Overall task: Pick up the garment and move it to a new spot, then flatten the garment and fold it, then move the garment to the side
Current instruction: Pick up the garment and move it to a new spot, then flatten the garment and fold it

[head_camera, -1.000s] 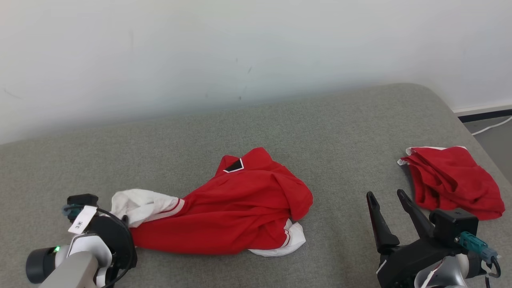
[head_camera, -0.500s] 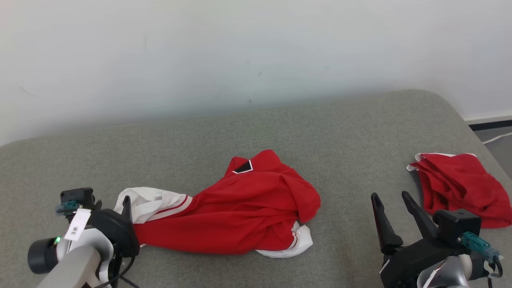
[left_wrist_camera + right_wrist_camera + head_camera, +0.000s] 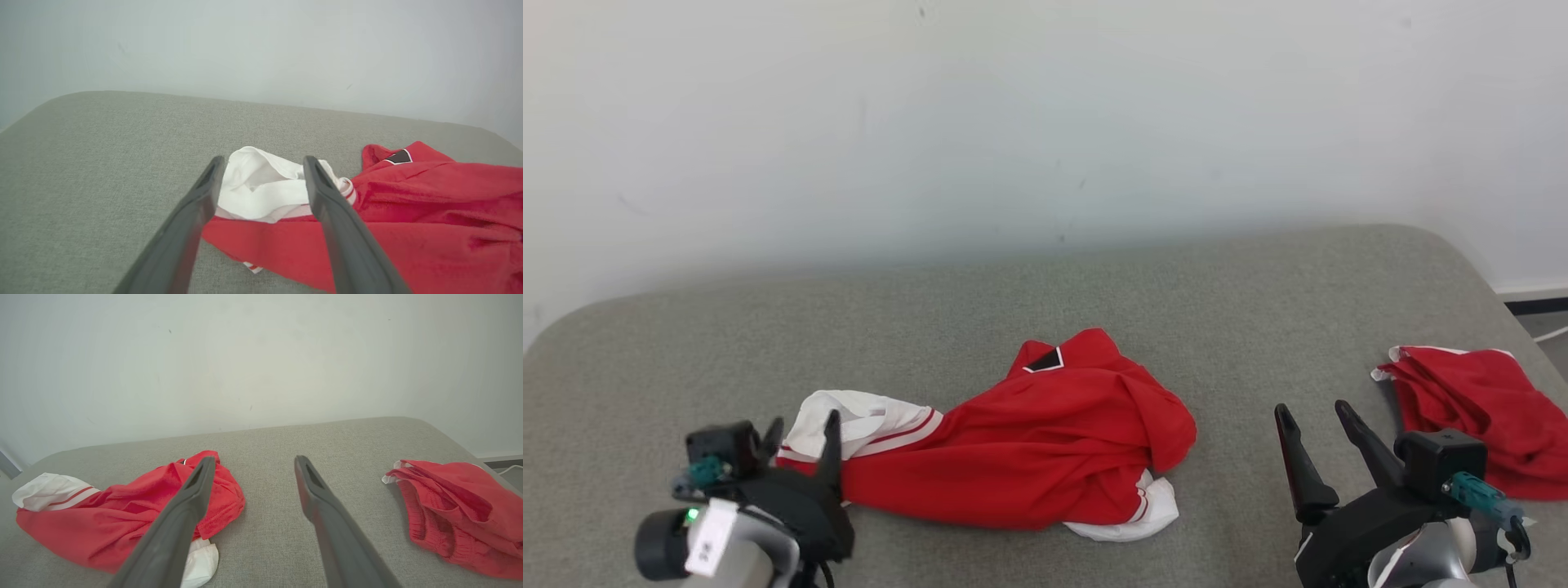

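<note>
The garment (image 3: pixel 1045 457), a red shirt with a white sleeve (image 3: pixel 858 420), lies crumpled at the near middle of the grey cushion (image 3: pixel 1013 294). My left gripper (image 3: pixel 802 426) is released, its fingers spread at the sleeve's left end. My right gripper (image 3: pixel 1313 416) is released and empty, between the garment and a second red cloth (image 3: pixel 1478 400) at the right edge.

Head camera: above the red garment (image 3: pixel 1054 457), looking down. My wrist cameras: low, near it, left closest; all share it.
</note>
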